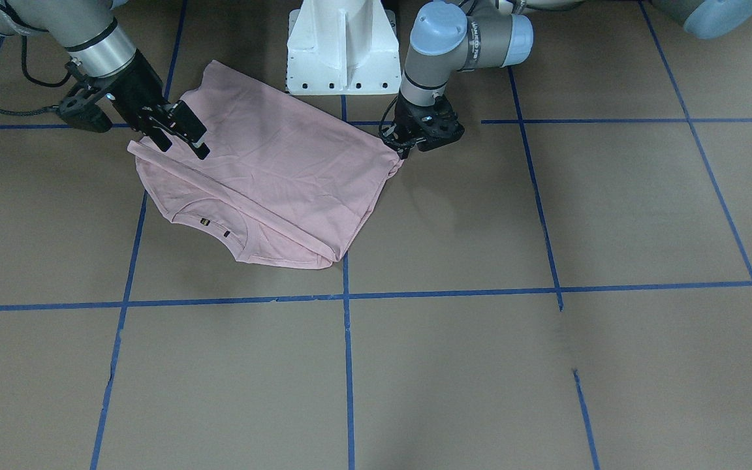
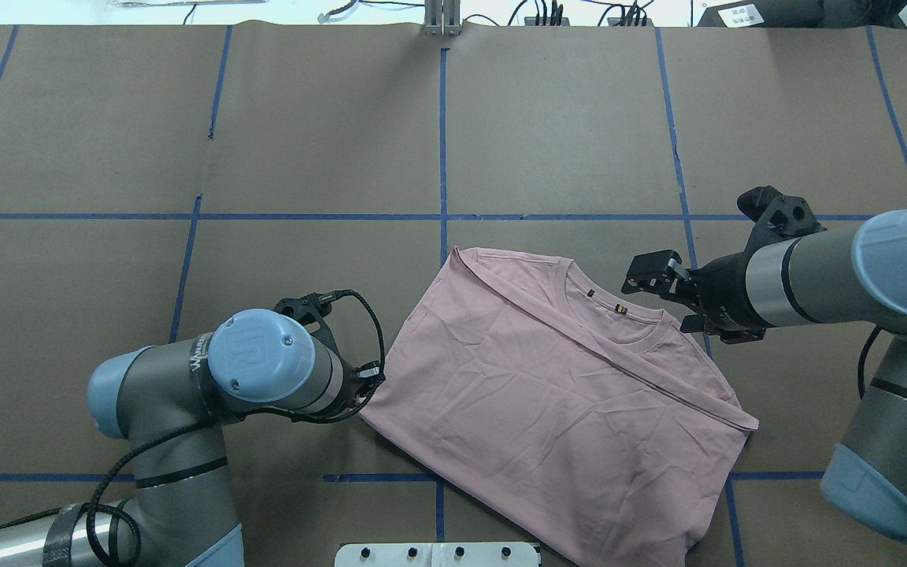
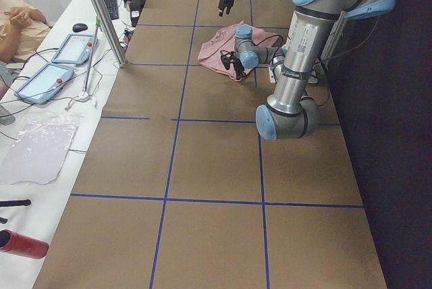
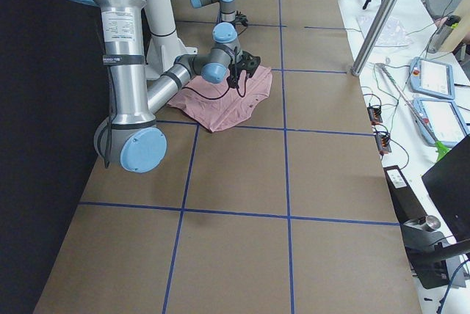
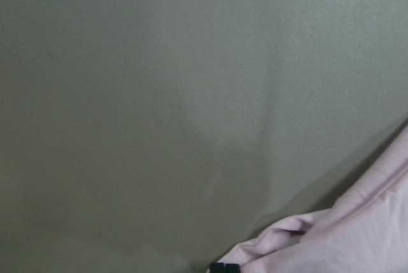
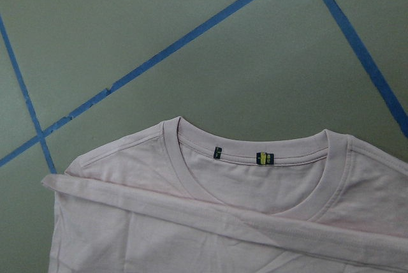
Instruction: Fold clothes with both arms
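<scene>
Two grippers, two different states. My left gripper [image 1: 402,149] is down at the table [image 2: 304,118], its fingers drawn together on one corner of the pale pink T-shirt [image 2: 548,394]. The cloth bunches into small folds there and runs to a point at my fingertips. In my left wrist view that gathered fabric sits in the lower right corner, with bare brown table surface filling everything else.

My right gripper [image 1: 185,147] hangs above the shirt's other side, near the shoulder beside the collar [image 6: 242,148]. Its jaws are spread wide and have nothing between them. The left side view shows it raised clear of the cloth.

The shirt lies flat on the brown paper, close to the white pedestal [image 1: 343,52] and reaching from the table's middle over towards my right arm. It is doubled over: a hemmed edge [image 6: 223,212] crosses it on a slant just below the neckline, with the collar and shoulders showing beyond it. Two small labels [image 6: 263,157] sit inside the ribbed neckband. Light creases cover the upper layer.

Blue tape lines [image 2: 442,142] divide the table into squares, and one of them passes under the shirt.
</scene>
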You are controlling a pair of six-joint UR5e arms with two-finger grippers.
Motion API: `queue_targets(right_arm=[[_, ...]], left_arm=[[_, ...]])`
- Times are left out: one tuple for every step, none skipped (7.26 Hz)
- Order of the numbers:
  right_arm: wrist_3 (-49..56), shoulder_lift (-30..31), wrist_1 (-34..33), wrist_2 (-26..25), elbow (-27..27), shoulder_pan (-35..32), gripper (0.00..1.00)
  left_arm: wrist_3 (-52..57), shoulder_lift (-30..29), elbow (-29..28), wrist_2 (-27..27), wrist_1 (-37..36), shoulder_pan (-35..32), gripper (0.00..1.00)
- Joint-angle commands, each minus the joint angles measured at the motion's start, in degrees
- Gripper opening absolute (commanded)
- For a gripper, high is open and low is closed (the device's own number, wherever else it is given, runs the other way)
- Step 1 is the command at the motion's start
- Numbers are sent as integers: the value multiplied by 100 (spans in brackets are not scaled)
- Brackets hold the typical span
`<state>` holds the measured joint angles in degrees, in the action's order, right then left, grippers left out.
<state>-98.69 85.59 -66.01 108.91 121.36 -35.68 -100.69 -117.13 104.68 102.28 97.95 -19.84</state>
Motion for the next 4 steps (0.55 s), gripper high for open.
queue_targets(right_arm=[[-1, -7, -9, -45, 1, 0, 100], [-1, -16, -9, -89, 10, 9, 100], [-1, -16, -9, -80, 10, 0, 100], [-1, -16, -9, -80, 2, 0, 100]], left_arm=[[669, 41, 36, -24, -145, -439, 0], [1065, 24, -43, -33, -127, -721, 0], [1408, -20, -174, -329, -66, -984, 0], [1655, -159, -741, -462, 561, -1413, 0]])
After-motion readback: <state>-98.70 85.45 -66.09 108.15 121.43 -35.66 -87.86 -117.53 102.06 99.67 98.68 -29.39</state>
